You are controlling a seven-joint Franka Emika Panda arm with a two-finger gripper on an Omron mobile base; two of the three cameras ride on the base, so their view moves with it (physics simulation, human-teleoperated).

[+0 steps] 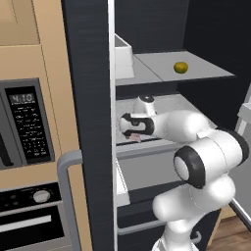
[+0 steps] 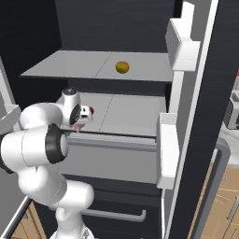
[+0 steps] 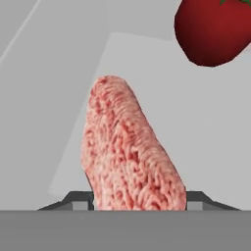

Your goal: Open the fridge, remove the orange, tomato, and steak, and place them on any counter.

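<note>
Two shelves show in the open fridge (image 2: 196, 140): the orange (image 1: 181, 67) sits alone toward the upper shelf's right edge, well apart from everything else. On the lower shelf, near its front edge, the gripper (image 3: 138, 202) straddles the steak (image 3: 128, 147), a dark fingertip (image 3: 78, 200) poking out on each side of the slab, jaws parted around it; whether they pinch it yet, can't tell. Just beyond the steak sits the tomato (image 3: 213, 29), glossy red, peeking past the hand in the right base view (image 2: 91, 110).
</note>
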